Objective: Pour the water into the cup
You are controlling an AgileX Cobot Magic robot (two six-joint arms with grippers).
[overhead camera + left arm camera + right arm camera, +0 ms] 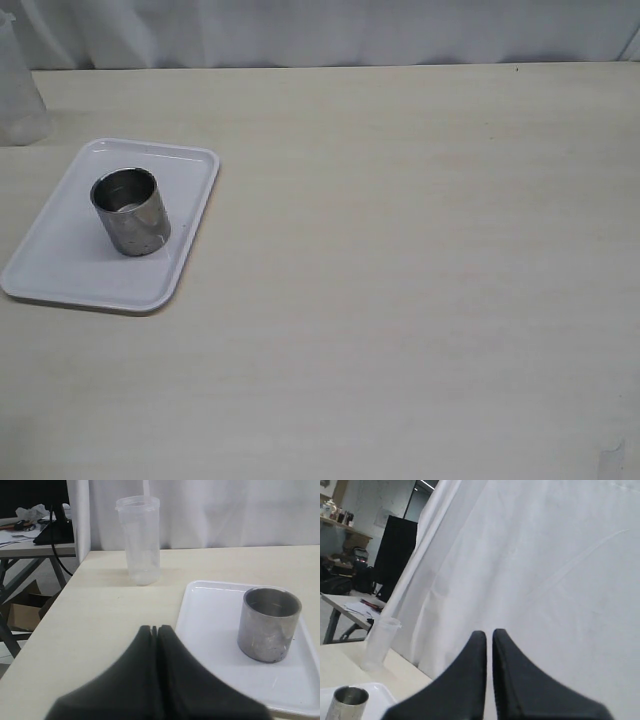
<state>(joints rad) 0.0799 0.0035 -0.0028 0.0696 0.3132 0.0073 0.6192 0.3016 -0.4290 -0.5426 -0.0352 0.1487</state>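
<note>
The brushed-steel cup point(130, 210) stands upright on a white tray point(60, 270) at the left of the table. It also shows in the left wrist view point(269, 624) and small in the right wrist view point(350, 703). A translucent plastic beaker point(139, 540) stands on the table beyond the tray, at the far left edge of the exterior view point(15, 90). The water in it is too faint to see. My left gripper point(155, 628) is shut and empty, hovering near the tray's edge. My right gripper point(489, 633) is shut and empty, raised and facing the curtain. Neither gripper shows in the exterior view.
A white curtain point(330, 30) hangs behind the table's far edge. The table's left edge point(60, 595) drops off beside the beaker, with a desk and cables beyond it. The beaker also shows in the right wrist view point(379, 645).
</note>
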